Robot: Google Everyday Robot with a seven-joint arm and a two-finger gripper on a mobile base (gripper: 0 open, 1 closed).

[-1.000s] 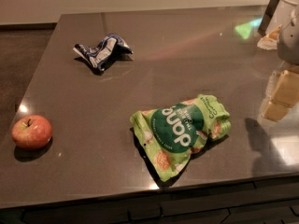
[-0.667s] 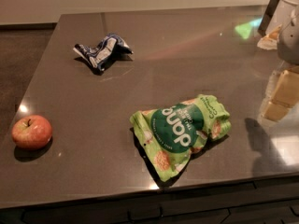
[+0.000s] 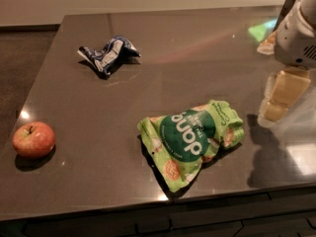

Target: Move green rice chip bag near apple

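Dark polished table (image 3: 197,48), pale wall behind: the robot's gripper (image 3: 279,98) hangs well above the surface at one side of the table, with nothing visibly in it. It is released. Nearest to it, but clearly apart, the green rice chip bag (image 3: 190,137) lies flat and crumpled close to the front edge, its printed face up. Beyond the bag, well away from the gripper and close to the opposite side of the table, sits the apple (image 3: 33,139), stem up. A crumpled blue-and-white bag (image 3: 108,53) lies farther off toward the back, clear of the line between the two.

By the look of it the task is at the approach: no grasp has been made and the bag is far from the apple. The next move likely calls for coming down on the bag's nearer end, pinching a fold, then carrying it across the open surface and setting it close to the apple without nudging the fruit, which could roll.
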